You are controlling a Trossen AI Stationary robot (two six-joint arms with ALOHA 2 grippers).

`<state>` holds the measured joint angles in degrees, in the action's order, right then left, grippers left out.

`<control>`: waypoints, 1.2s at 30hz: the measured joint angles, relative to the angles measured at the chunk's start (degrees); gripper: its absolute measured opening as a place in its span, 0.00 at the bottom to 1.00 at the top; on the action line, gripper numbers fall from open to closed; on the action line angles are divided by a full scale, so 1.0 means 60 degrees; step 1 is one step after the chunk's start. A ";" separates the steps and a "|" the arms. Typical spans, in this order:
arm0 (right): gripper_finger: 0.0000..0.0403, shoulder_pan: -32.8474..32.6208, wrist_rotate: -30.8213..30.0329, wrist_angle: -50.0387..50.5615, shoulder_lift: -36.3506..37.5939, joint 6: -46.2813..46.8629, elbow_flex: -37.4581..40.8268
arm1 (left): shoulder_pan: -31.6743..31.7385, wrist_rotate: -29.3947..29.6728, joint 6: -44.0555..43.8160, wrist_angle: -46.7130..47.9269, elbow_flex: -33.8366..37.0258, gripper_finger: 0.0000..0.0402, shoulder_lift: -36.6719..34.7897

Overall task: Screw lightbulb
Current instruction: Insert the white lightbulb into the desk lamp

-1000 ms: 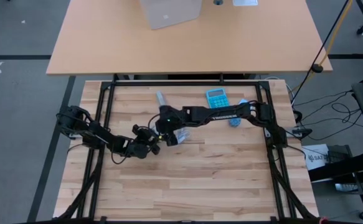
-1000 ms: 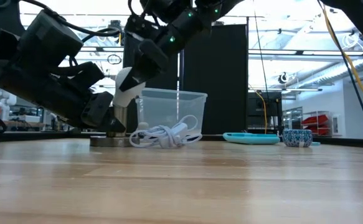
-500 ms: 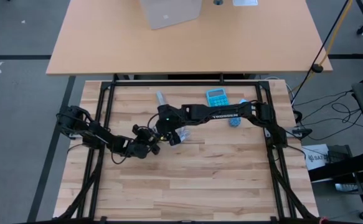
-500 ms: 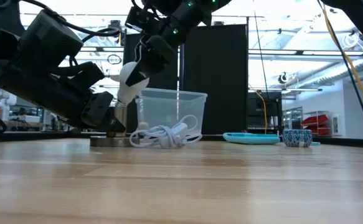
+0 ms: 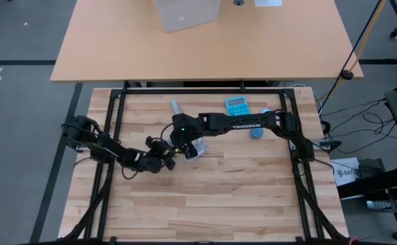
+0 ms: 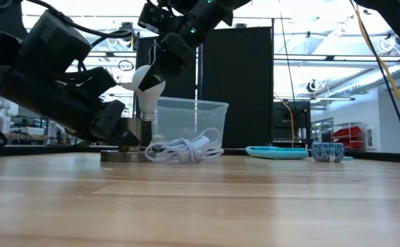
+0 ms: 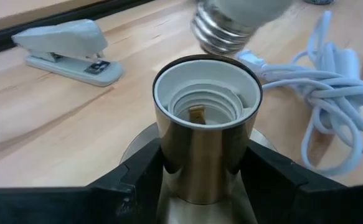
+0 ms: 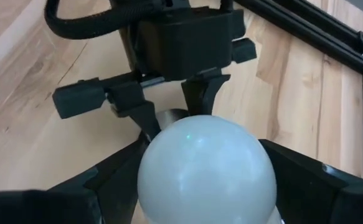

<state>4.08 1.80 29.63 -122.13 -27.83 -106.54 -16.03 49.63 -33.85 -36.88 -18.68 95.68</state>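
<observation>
The white lightbulb [image 6: 148, 82] hangs nearly upright with my right gripper [image 8: 206, 186] shut on it. Its silvery screw end [image 7: 221, 31] points down, just above and beyond the mouth of the brass socket [image 7: 206, 137], not in it. The socket stands upright on its round grey base [image 6: 121, 156] on the table. My left gripper [image 7: 206, 174] is shut on the socket's barrel. In the high view both grippers meet left of the table's middle, left [image 5: 163, 162] and right [image 5: 184, 146]. My left gripper pinches the socket's brass barrel [image 7: 169, 155] between its two fingers, low on the barrel. The fingers come slanting down from the table's left. The socket stands upright with its base on the table. My right gripper pinches the bulb's rounded frosted head [image 8: 150, 180], one finger [image 8: 106, 183] on either side. It comes slanting down from above and from the table's right. The bulb is lifted clear, hanging below the fingers with its screw end down.
The white coiled cable [image 6: 182, 149] lies right beside the socket. A white stapler [image 7: 66, 50] lies beyond it. A clear plastic box [image 6: 189, 120], a blue calculator [image 5: 237, 106] and a small blue bowl [image 6: 328, 151] are farther off.
My right gripper has rolled and tipped, staying almost in place. The bulb, slanted a second ago with its screw end down by the socket's mouth, now stands nearly upright, its screw end raised a little above the mouth.
</observation>
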 joint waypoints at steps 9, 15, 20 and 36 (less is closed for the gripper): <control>0.74 -0.0005 0.0500 -0.0076 0.0000 0.0147 0.0004 | 0.0200 -0.0444 0.0282 -0.0660 -0.0004 0.48 0.0000; 0.74 -0.0073 0.0592 -0.0088 0.0004 0.0132 -0.0277 | 0.0381 -0.0735 0.0293 -0.0681 -0.0004 0.48 0.0000; 0.74 -0.0073 0.1006 -0.0266 -0.0004 0.0439 -0.0277 | 0.0382 -0.0737 0.0296 -0.0685 -0.0004 0.48 0.0000; 0.74 0.0087 0.1232 -0.0072 -0.0004 0.0990 -0.0277 | 0.0382 -0.0952 0.0375 -0.0727 -0.0004 0.48 0.0000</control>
<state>4.60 9.19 29.20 -122.15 -21.89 -108.20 -13.74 43.92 -31.60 -41.25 -18.70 95.68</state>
